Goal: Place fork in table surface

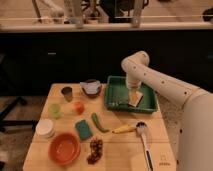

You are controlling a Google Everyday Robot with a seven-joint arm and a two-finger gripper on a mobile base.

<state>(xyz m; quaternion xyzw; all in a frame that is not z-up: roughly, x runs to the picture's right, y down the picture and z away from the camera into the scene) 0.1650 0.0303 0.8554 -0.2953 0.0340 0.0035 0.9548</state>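
Camera view puts the gripper (133,93) above the green tray (117,86), directly over the tan block (136,100); you cannot tell its grip state or whether it holds anything. The fork (121,103) appears to lie in the tray by the front wall, just left of the gripper. Its long axis runs roughly left-right, and the tine end is unreadable. The table surface (117,147) lies in front of the tray.

Robot gripper (134,96) above green tray (116,89), fork (121,103) beside it

Dark cabinet fronts (60,57) behind, speckled grey floor (31,90), pale rail (100,25) above, dim light
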